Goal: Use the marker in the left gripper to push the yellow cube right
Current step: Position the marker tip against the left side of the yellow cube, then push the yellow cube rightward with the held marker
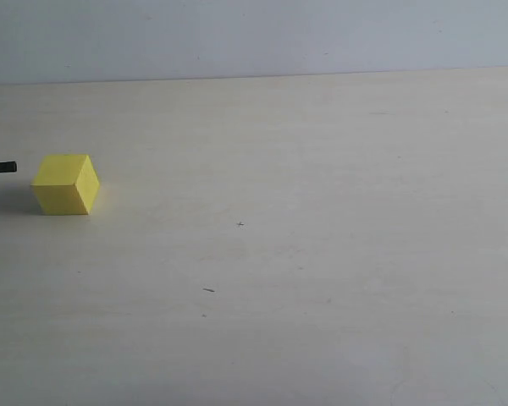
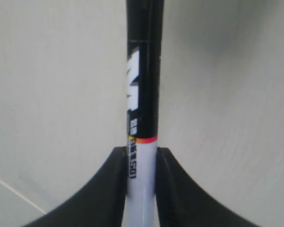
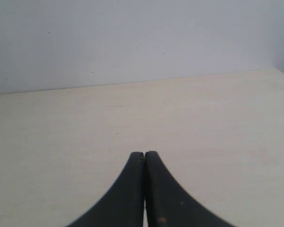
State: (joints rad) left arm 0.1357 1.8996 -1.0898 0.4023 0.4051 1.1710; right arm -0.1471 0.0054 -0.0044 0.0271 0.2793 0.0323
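— What are you holding?
— My left hand is clamped on the marker, gripping its white barrel.
— And the yellow cube?
— On the worktop, far left. The marker's black tip is just beside its left face, with a small gap. My right hand is pressed together, empty.

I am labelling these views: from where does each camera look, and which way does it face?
Exterior: off the arms, facing across the table to the wall; shows the yellow cube and the marker tip at left, no arm.
Left wrist: on the left arm, looking along the marker clamped in the left gripper.
Right wrist: on the right arm, facing across the table to the wall; right gripper shut.
Shared: exterior and left wrist both show the marker.
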